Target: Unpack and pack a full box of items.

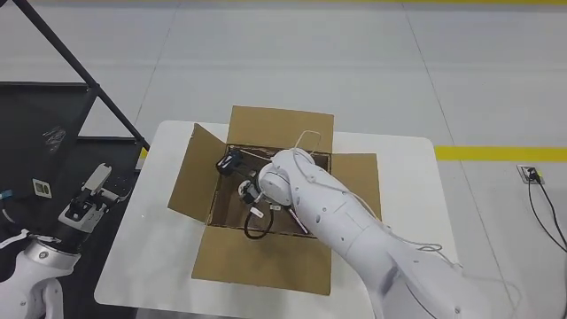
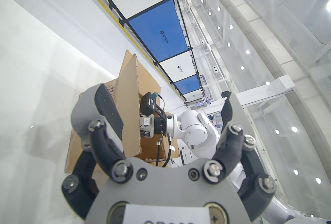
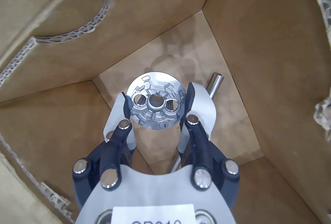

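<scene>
While your right gripper (image 3: 158, 102) pinches a round metal disc (image 3: 156, 95) by its rim deep inside the cardboard box (image 1: 282, 128), just above the box floor, a metal rod (image 3: 216, 85) lies on that floor close beside it. With so little showing in the box, you are probably either near the end of unpacking or at the very start of packing; I cannot tell which. Your left gripper (image 2: 165, 95) hangs well apart from the box, fingers spread wide, holding nothing.

Hand (image 3: 158, 99) around metal disc (image 3: 156, 91), inside box (image 3: 240, 28)
</scene>
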